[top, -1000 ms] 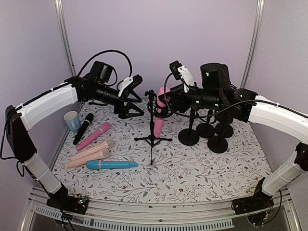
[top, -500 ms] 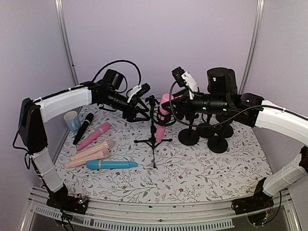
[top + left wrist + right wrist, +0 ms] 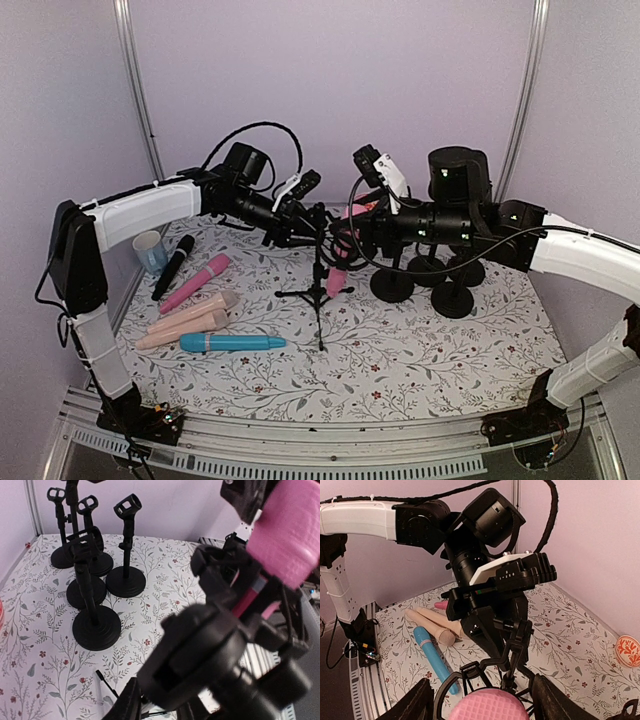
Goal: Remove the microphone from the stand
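Microphone (image 3: pixel 338 275) in right pincer (image 3: pixel 352 232) (stand (image 3: pixel 318 295) just beside), wall (image 3: pixel 330 80) behind

Left gripper (image 3: pixel 304 232) has moved in to the stand (image 3: pixel 318 290) — pink microphone (image 3: pixel 339 272) leans further.

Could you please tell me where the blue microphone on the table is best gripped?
Take the blue microphone at mid-length from straight above, claw fingers spanning its width: it lies flat on its side, a straight round cylinder.
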